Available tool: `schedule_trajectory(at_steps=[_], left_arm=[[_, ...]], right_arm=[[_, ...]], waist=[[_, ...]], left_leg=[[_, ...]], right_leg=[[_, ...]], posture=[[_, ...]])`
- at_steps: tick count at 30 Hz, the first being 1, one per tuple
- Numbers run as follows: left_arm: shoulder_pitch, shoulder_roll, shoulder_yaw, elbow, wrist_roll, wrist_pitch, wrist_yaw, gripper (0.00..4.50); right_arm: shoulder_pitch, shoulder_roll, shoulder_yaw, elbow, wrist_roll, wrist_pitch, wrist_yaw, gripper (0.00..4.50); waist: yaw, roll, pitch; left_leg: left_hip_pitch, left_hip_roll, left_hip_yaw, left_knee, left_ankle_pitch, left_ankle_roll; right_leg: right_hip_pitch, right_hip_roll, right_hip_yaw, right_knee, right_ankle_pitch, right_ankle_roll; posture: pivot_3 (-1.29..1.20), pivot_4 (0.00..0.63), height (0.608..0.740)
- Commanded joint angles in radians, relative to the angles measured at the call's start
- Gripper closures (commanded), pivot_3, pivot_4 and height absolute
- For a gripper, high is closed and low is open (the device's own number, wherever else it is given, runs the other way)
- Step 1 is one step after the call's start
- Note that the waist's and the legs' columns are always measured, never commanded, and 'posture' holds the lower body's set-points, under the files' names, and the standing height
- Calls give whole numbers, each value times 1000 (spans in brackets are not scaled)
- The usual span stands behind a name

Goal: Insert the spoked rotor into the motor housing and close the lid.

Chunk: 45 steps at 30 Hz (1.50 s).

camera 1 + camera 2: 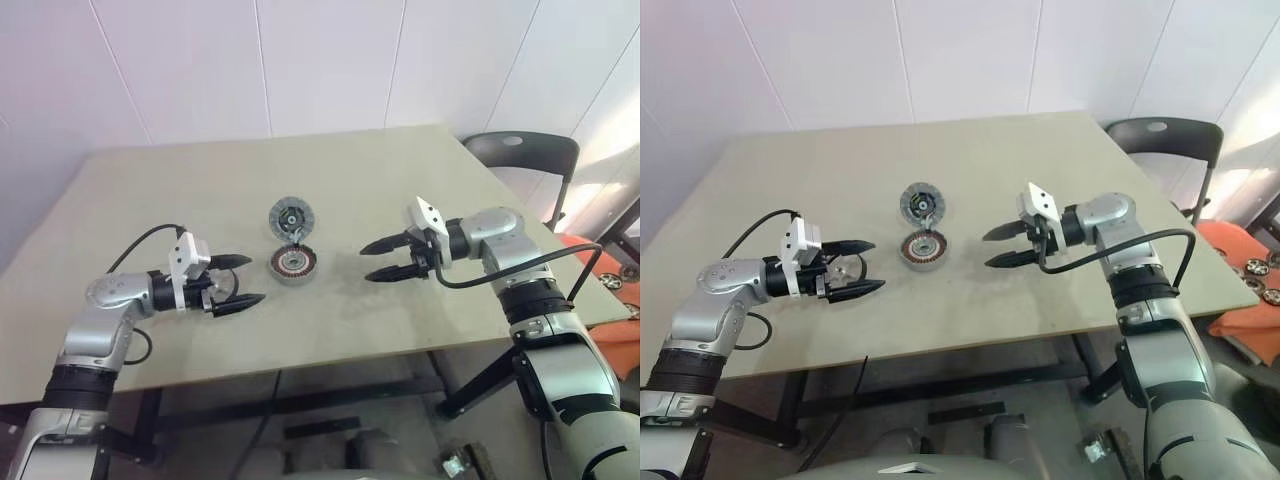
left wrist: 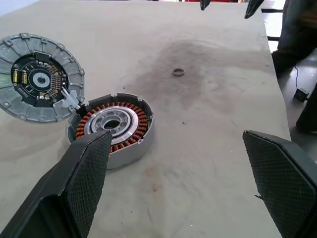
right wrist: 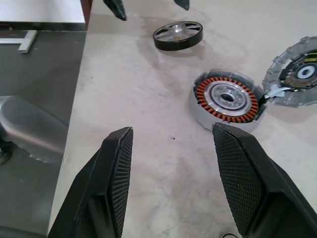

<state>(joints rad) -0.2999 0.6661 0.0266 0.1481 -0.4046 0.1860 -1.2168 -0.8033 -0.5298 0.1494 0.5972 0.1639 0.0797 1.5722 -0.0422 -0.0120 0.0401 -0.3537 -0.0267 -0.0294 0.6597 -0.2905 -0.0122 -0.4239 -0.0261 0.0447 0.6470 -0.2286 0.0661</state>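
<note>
Both pincers, left pincer (image 1: pixel 242 280) wide and right pincer (image 1: pixel 383 258) partway, gape open and empty above the surface (image 1: pixel 130 200) (motor housing (image 1: pixel 293 264) between them, lid (image 1: pixel 291 216) touching at its twelve o'clock); spoked rotor (image 3: pixel 178 35) lies near the left.

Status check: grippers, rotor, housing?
Left gripper, right gripper open, empty. Spoked rotor lying on table beside left gripper. Motor housing open, lid alongside. Nothing in the way.
</note>
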Motion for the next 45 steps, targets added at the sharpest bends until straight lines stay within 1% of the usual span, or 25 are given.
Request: schedule_trajectory(at_steps=[1,10,21,27,37,43,45], left_arm=[[-14,16,35,-27,-12,-11,3,0],[-5,21,69,-14,-16,-21,14,0],[17,7,73,-50,-23,-16,33,0],[54,22,86,-75,-32,-13,36,0],[60,12,97,-92,-43,-7,53,0],[70,22,97,-90,-46,0,32,0],[68,21,97,-81,-41,-5,31,0]], right_arm=[[-25,-2,-11,3,9,-32,-5,1840],[-41,0,-10,24,10,-36,-3,1840],[-38,-4,-5,19,10,-29,1,1840],[-41,1,-4,31,6,-41,-5,1840],[-18,6,-6,-56,22,3,-29,1840],[7,-19,-22,-93,53,19,-2,1840],[36,-34,-21,-105,55,7,14,1840]], waist=[[0,0,0],[0,0,0],[0,0,0],[-1,0,0],[0,0,0],[0,0,0],[1,0,0]], left_leg=[[0,0,0,0,0,0],[0,0,0,1,0,0],[0,0,0,2,0,0],[0,0,0,2,0,0],[0,0,0,2,0,0],[0,0,0,2,0,0],[0,0,0,2,0,0]], right_leg=[[0,0,0,0,0,0],[1,0,0,0,0,0],[1,0,0,0,0,0],[1,0,0,0,0,0],[1,0,0,0,0,0],[1,0,0,0,0,0],[1,0,0,0,0,0]], posture=[[0,0,740],[0,0,740],[0,0,740],[0,0,740],[0,0,740],[0,0,740],[0,0,740]])
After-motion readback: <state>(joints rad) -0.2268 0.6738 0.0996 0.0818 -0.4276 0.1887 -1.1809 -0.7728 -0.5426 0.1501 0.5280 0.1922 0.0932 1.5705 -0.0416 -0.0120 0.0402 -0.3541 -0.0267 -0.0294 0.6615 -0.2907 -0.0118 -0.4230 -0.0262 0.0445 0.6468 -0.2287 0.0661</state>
